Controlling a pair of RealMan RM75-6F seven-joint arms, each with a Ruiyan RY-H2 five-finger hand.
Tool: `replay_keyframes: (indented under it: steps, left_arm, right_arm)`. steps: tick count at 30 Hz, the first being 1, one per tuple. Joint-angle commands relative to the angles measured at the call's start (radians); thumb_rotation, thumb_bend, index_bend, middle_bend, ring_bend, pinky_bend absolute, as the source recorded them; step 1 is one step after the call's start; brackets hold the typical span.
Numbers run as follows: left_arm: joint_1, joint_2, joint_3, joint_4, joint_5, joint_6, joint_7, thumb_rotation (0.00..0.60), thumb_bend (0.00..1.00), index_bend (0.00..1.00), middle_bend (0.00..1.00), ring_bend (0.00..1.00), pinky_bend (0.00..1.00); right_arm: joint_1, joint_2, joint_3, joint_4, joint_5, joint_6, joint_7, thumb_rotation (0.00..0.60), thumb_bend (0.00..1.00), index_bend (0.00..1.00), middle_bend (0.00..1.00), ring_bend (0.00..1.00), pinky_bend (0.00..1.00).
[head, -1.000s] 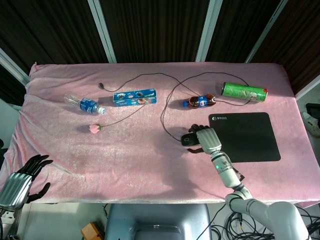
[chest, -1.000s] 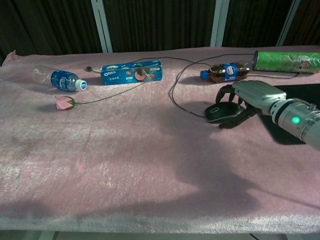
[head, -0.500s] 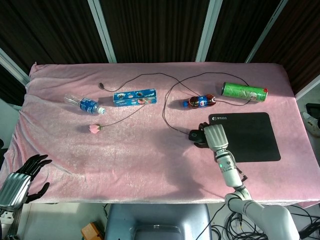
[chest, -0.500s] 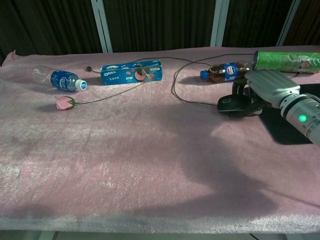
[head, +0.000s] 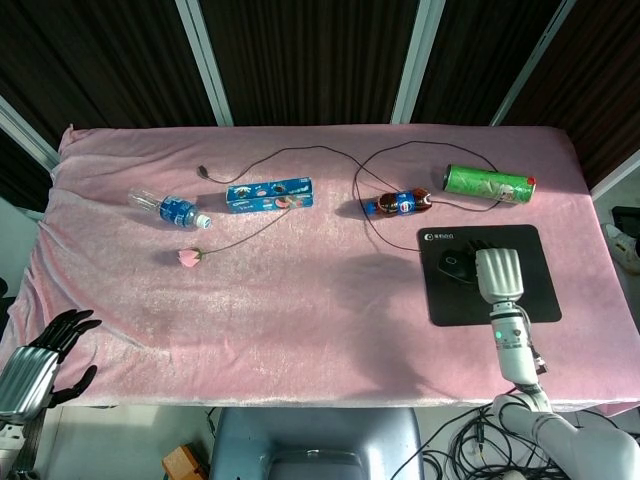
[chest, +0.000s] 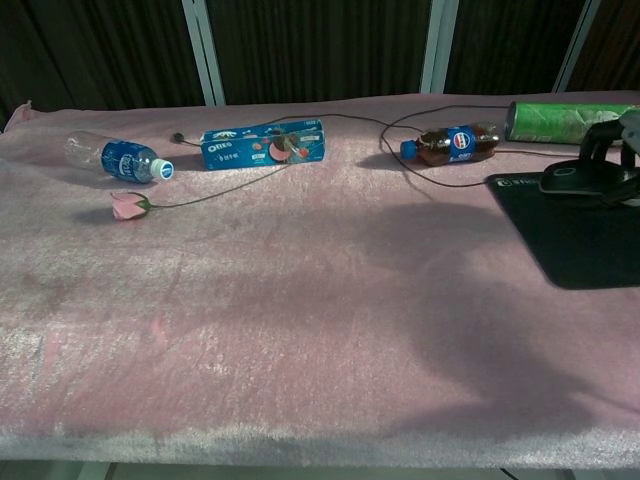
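My right hand (head: 496, 272) grips a black wired mouse (head: 454, 264) over the black mouse pad (head: 530, 300) at the right of the table. In the chest view the mouse (chest: 571, 178) shows at the right edge above the pad (chest: 570, 240), with only the fingers (chest: 600, 140) of that hand in frame. The mouse cable (head: 330, 152) loops back across the pink cloth. My left hand (head: 35, 358) hangs open over the table's near left corner, holding nothing and far from every object.
On the pink cloth lie a clear water bottle (head: 167, 208), a blue cookie box (head: 268, 194), a pink rose with a long stem (head: 190, 256), a cola bottle (head: 399, 203) and a green chip can (head: 489, 183).
My right hand has carried the mouse to the right, from the pink cloth onto the mouse pad, dragging the cable along. The left hand has stayed still.
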Motion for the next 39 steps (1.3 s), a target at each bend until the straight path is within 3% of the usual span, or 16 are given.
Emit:
replay_keyframes:
  steps: [1,4,8,12,16,17,19,23,27,31,35,39]
  left_arm:
    - [0.0,0.0,0.0,-0.001,-0.001,0.0,0.001,0.6,0.35,0.22,0.14,0.1,0.43]
    - [-0.001,-0.001,-0.002,-0.002,-0.005,-0.004,0.005,0.6,0.35,0.22,0.14,0.1,0.43]
    - [-0.001,-0.002,-0.002,-0.003,-0.006,-0.006,0.007,0.6,0.35,0.22,0.14,0.1,0.43]
    - [-0.004,-0.004,-0.003,-0.004,-0.009,-0.014,0.014,0.6,0.35,0.22,0.14,0.1,0.43]
    - [-0.004,-0.003,-0.003,-0.006,-0.01,-0.015,0.017,0.6,0.35,0.22,0.14,0.1,0.43]
    - [-0.004,-0.003,-0.003,-0.006,-0.011,-0.015,0.017,0.6,0.35,0.22,0.14,0.1,0.43]
    - [-0.003,-0.003,-0.004,-0.006,-0.012,-0.014,0.017,0.6,0.35,0.22,0.14,0.1,0.43]
    - [-0.003,-0.003,-0.004,-0.005,-0.012,-0.013,0.019,0.6,0.35,0.22,0.14,0.1,0.43]
    - [-0.003,-0.004,-0.004,-0.006,-0.014,-0.016,0.022,0.6,0.35,0.22,0.14,0.1,0.43]
    - [0.002,-0.006,-0.007,-0.008,-0.016,-0.007,0.031,0.6,0.35,0.22,0.14,0.1,0.43]
    - [0.004,-0.009,-0.006,-0.008,-0.011,-0.002,0.039,0.6,0.35,0.22,0.14,0.1,0.43]
    - [0.004,-0.012,-0.006,-0.008,-0.009,-0.003,0.049,0.6,0.35,0.22,0.14,0.1,0.43]
  right_arm:
    - [-0.035,0.032,-0.004,0.05,0.034,-0.087,0.035,0.6,0.57,0.79,0.59,0.68,0.76]
    - [-0.037,0.043,-0.025,0.103,0.038,-0.188,0.066,0.6,0.57,0.74,0.59,0.61,0.69]
    - [-0.036,0.045,-0.035,0.125,0.034,-0.223,0.082,0.6,0.56,0.65,0.52,0.49,0.58]
    - [-0.033,0.047,-0.06,0.14,0.003,-0.256,0.159,0.6,0.52,0.49,0.37,0.28,0.39]
    - [-0.051,0.096,-0.094,0.069,-0.064,-0.175,0.26,0.6,0.45,0.27,0.11,0.04,0.17]
    - [-0.06,0.12,-0.099,0.028,-0.084,-0.13,0.287,0.6,0.41,0.17,0.04,0.01,0.13]
    - [-0.081,0.165,-0.1,-0.056,-0.111,-0.042,0.332,0.6,0.33,0.04,0.0,0.0,0.1]
    - [-0.159,0.305,-0.109,-0.317,-0.174,0.176,0.361,0.6,0.28,0.0,0.0,0.0,0.08]
    - [-0.264,0.444,-0.13,-0.603,-0.158,0.286,0.198,0.6,0.28,0.0,0.0,0.0,0.07]
    - [-0.385,0.556,-0.163,-0.911,-0.035,0.332,-0.044,0.6,0.28,0.0,0.0,0.0,0.08]
    - [-0.427,0.572,-0.181,-0.99,-0.006,0.361,-0.16,0.6,0.24,0.0,0.0,0.0,0.09]
    - [-0.436,0.598,-0.184,-1.045,-0.001,0.342,-0.175,0.6,0.22,0.0,0.0,0.0,0.09]
